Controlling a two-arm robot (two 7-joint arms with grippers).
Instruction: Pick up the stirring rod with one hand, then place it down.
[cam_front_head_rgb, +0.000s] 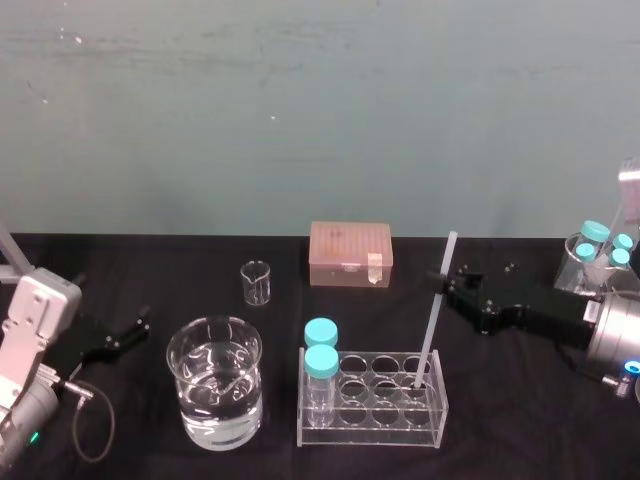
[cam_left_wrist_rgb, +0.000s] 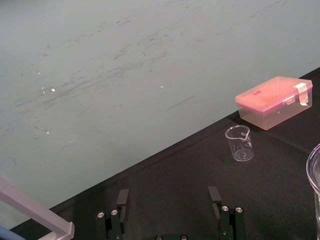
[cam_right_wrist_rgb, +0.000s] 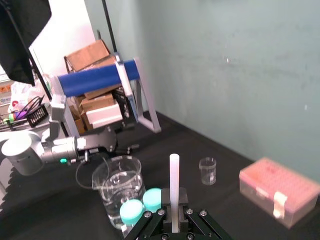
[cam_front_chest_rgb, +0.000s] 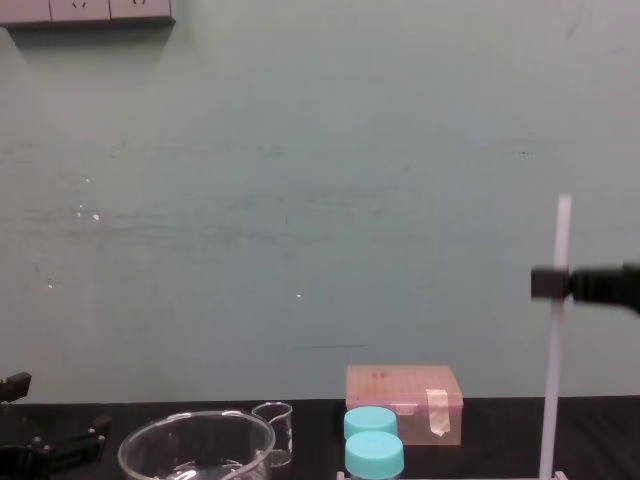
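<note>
The right gripper clamps its jaws high on the stirring rod — probably to lift it clear of the rack — while the left gripper idles at the bench's left, jaws apart.

Black left pincer and right pincer, pale silver-grey wrist housings, tiny status lights, looped grey cable.

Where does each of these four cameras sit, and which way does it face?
Head: high, facing down at the table; left gripper at left, right gripper at right holding the rod.
Chest: low, facing the wall; right gripper on the rod at right.
Left wrist: on the left arm, facing small beaker and pink box; own jaws open.
Right wrist: on the right arm, facing the left gripper beyond the rod.
Shared: all four show box and beaker.
</note>
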